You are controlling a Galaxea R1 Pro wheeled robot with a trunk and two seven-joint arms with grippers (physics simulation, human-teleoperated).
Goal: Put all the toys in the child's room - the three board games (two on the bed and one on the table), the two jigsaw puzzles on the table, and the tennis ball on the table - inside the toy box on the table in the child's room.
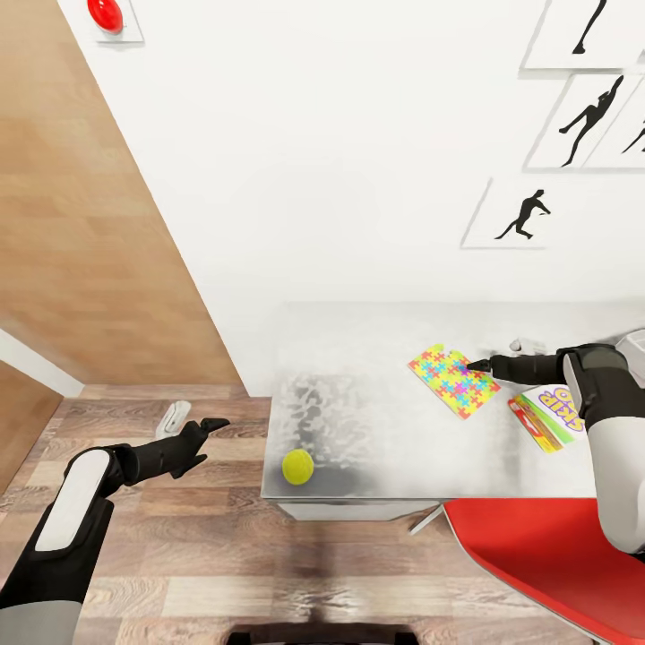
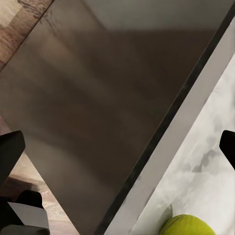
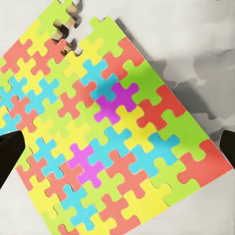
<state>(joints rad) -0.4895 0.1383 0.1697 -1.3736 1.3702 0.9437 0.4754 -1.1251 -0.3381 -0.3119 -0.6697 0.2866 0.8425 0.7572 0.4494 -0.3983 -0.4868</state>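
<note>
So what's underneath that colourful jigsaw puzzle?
The jigsaw puzzle lies flat on the table, its pale mottled top showing around the puzzle's edges. Whatever is directly beneath the panel is covered, so I can't say.

Glossy mottled table (image 1: 376, 430) — fuzzy tennis ball (image 1: 297, 467), wood-plank floor (image 1: 179, 537).

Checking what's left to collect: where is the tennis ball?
In the head view the tennis ball sits near the table's front left corner, well left of the jigsaw puzzle.
</note>
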